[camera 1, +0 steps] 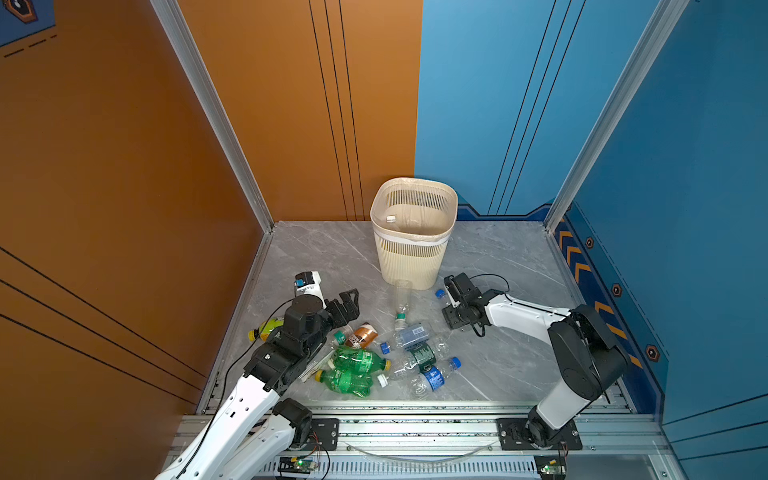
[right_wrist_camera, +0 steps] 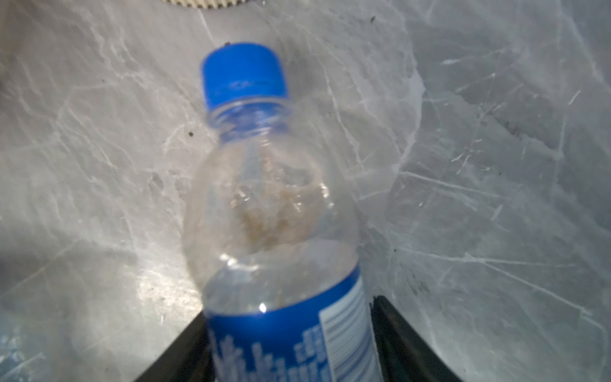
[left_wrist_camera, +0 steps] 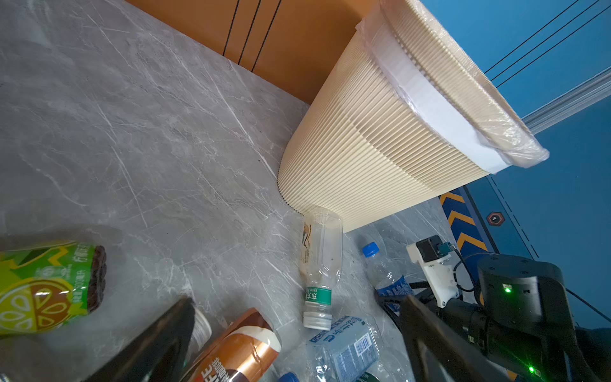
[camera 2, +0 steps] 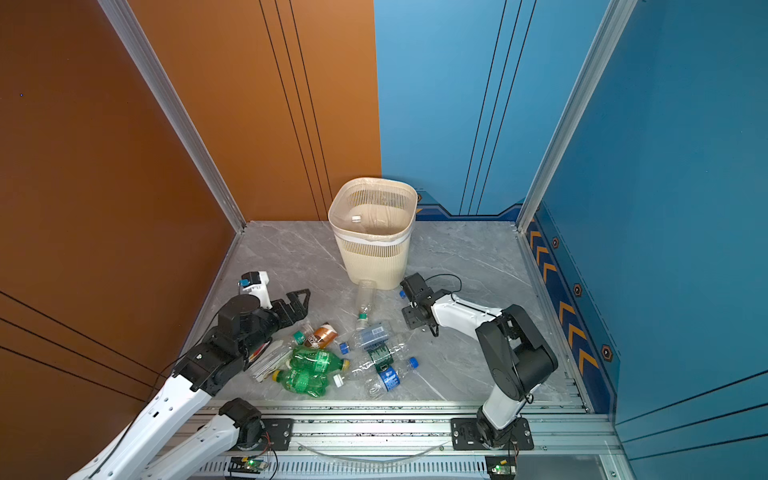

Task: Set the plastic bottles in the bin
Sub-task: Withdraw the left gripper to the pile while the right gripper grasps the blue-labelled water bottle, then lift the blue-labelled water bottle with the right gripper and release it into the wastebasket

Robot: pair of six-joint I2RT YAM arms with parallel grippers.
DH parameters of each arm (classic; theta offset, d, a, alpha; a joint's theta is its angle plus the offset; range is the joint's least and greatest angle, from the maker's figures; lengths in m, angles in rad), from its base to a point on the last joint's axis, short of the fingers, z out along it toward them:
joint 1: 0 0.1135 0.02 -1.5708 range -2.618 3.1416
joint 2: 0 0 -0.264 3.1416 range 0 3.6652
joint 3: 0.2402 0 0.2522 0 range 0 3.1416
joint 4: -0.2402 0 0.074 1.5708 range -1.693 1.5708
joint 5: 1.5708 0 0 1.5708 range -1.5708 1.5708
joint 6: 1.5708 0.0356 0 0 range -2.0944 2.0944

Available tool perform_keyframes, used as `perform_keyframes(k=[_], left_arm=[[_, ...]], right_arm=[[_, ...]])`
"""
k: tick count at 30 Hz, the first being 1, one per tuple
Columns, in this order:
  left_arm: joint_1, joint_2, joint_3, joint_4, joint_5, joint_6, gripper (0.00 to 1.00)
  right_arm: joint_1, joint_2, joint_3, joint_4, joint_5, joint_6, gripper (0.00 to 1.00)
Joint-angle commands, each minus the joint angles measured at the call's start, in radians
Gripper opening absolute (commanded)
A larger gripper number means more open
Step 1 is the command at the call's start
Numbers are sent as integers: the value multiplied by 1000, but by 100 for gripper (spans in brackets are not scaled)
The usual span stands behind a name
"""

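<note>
Jaws on the right arm (camera 1: 519, 311) are pinching the blue-capped bottle (right_wrist_camera: 274, 215) across its blue label, one on each flank, both seeming to touch it. That bottle is lying on the counter (camera 1: 507, 357) with its long axis running straight out along the jaws' reach. Its cap is pointing ahead of the tips toward the foot of the bin (camera 1: 409, 262), which is standing just beyond. Judging by this, the carry is calling for a lift up and forward, since the rim is sitting well above the jaws. Jaws on the left arm (camera 1: 299, 332) are gaping wide and empty over the other plastic bottles (camera 1: 357, 365), farther from this one.
</note>
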Motion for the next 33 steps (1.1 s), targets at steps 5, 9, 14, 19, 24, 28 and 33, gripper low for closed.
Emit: perform_keyframes(k=[5,9,14,19,24,28,33], left_arm=[[20,-12,-27,-21,12,-16,98],[32,-18,-48,-15,24,-26,98],[39,-35,-66,-30,31,-29,98],[47,-68,-93,-43,35,-40,98],[57,-100,-107,-63,42,-48,98],[60,-121,-111,-77,43,-53,98],[65,-138,-113,-96,45,-57,98]], right_arm=[[-19,-155,12,-45,23,47,57],[-26,-292,24,-98,24,90,55],[-25,-493,76,-132,39,180,55],[-11,-579,178,-100,54,262,55],[32,-491,354,-35,86,268,55],[59,-337,522,32,72,261,55],[67,-111,744,70,62,250,55]])
